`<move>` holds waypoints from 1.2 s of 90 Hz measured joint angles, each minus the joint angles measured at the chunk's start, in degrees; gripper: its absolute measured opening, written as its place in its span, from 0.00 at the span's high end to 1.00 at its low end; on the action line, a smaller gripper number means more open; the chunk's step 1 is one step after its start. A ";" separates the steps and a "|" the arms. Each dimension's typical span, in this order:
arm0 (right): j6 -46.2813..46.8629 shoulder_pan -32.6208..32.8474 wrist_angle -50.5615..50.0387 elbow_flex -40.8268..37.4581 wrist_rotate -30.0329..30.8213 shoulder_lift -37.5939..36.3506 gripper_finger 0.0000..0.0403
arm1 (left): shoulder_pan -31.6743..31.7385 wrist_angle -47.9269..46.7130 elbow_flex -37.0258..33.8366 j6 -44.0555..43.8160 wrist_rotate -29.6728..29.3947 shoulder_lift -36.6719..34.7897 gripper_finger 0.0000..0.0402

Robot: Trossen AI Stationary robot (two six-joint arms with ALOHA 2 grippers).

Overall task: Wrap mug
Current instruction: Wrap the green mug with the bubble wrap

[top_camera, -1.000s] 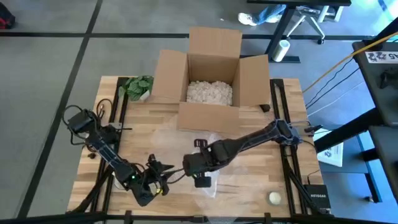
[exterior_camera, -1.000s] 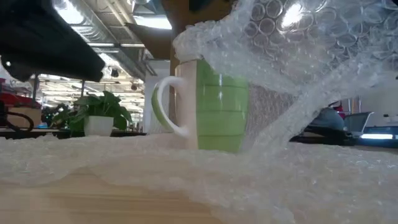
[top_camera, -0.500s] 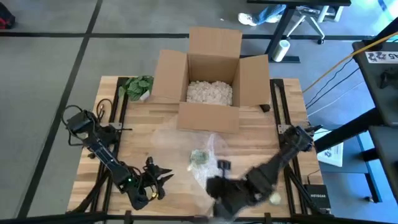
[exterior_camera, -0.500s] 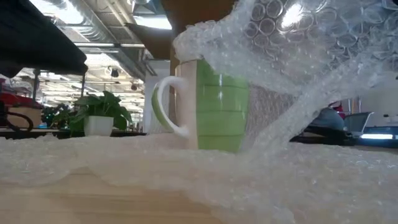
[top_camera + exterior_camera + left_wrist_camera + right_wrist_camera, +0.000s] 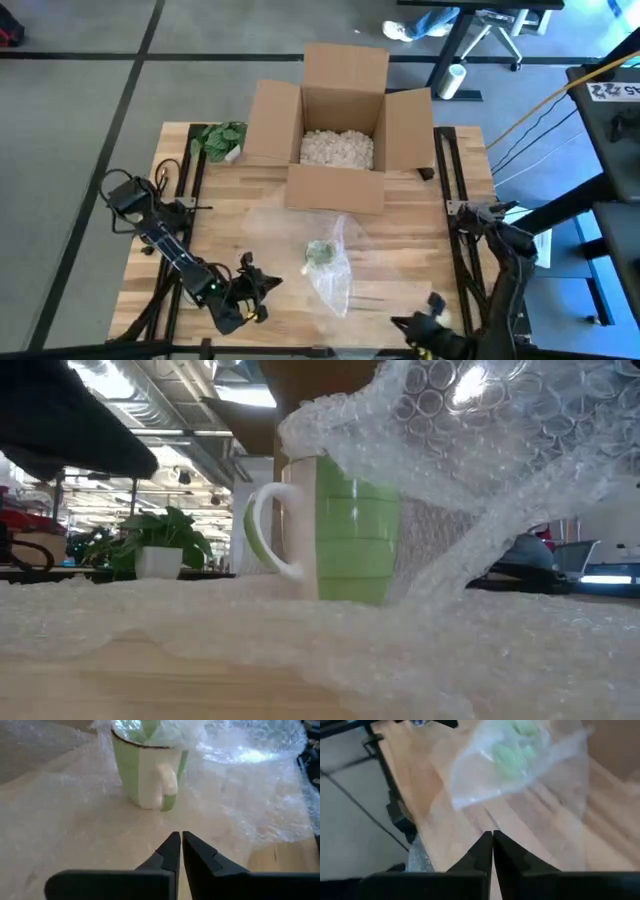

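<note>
While it stands upright on the table, mug: green with a white handle (image 5: 345, 530), long axis vertical, rim up; it sits near the table's middle, just in front of the cardboard box, under a loose fold of wrap.
Handle: a white loop (image 5: 166, 780) that points toward the left gripper in the left wrist view, and to the picture's left in the low view.
Bubble wrap: a clear sheet (image 5: 330, 272) draped over the mug's top and one side, the rest spread flat on the wood around its base; the side with the handle is bare.
Left gripper: low over the table's front-left part (image 5: 262, 287), aimed at the mug and apart from it; its two dark fingers (image 5: 170, 851) are pressed nearly together with only a slit between them, and they grip nothing.
Right gripper: at the table's front-right edge (image 5: 432, 322), well apart from the mug; its fingers (image 5: 482, 851) lie closed against each other, empty.
Table: light wooden boards (image 5: 230, 195), with black rails along both sides.
Cardboard box: open at the back of the table (image 5: 335, 110), flaps up, white packing peanuts (image 5: 337, 148) inside.
Plant: a small green potted one (image 5: 222, 137) at the back-left corner, beside the box.
</note>
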 joint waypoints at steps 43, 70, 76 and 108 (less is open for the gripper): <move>2.98 3.24 35.95 -36.31 11.74 -13.98 1.00 | 0.65 35.80 -23.11 10.56 3.53 -8.72 1.00; -20.34 -2.06 69.96 -61.71 6.71 -30.54 1.00 | 6.13 36.89 -33.12 19.64 10.44 -21.72 1.00; -23.88 -3.38 74.53 -65.58 5.71 -33.01 1.00 | 7.89 36.47 -34.59 23.28 12.05 -24.03 1.00; -27.12 -6.62 76.56 -71.76 0.51 -37.24 1.00 | 14.05 26.08 -35.77 38.01 12.08 -31.43 1.00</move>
